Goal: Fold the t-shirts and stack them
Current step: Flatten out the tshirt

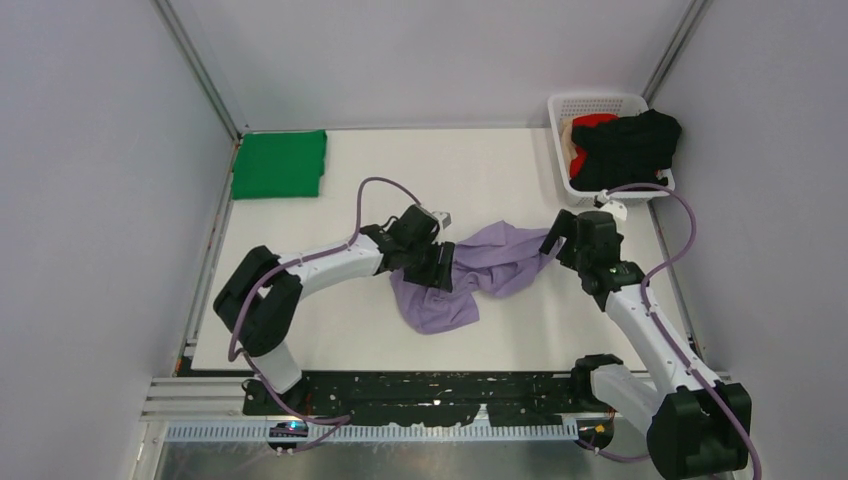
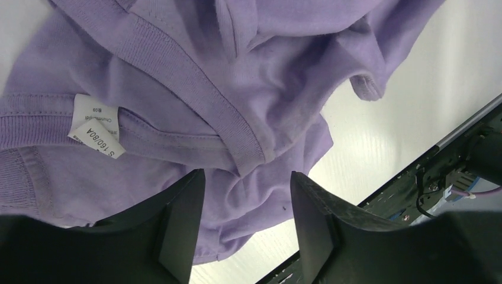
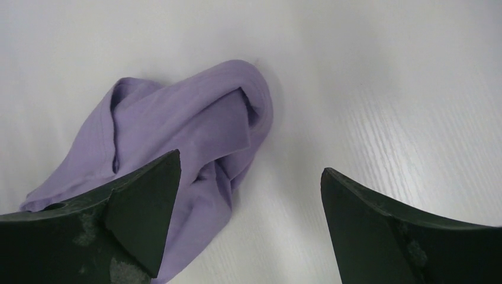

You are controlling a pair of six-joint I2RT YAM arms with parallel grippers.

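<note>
A crumpled lavender t-shirt (image 1: 480, 268) lies at the table's middle. My left gripper (image 1: 436, 264) is down on its left part; in the left wrist view the jaws (image 2: 247, 177) stand apart with a bunch of the shirt (image 2: 237, 89) just below the collar between them, not pinched. A white size label (image 2: 95, 127) shows at the neckline. My right gripper (image 1: 556, 238) is at the shirt's right end, open (image 3: 250, 164), with bare table between its fingers and the shirt's fold (image 3: 177, 118) by its left finger. A folded green t-shirt (image 1: 280, 165) lies at the far left.
A white perforated basket (image 1: 597, 102) stands at the far right corner with a black t-shirt (image 1: 630, 150) and a red one (image 1: 592, 122) heaped in it. Frame posts and grey walls close in the table. A black rail (image 2: 450, 154) runs along the near edge.
</note>
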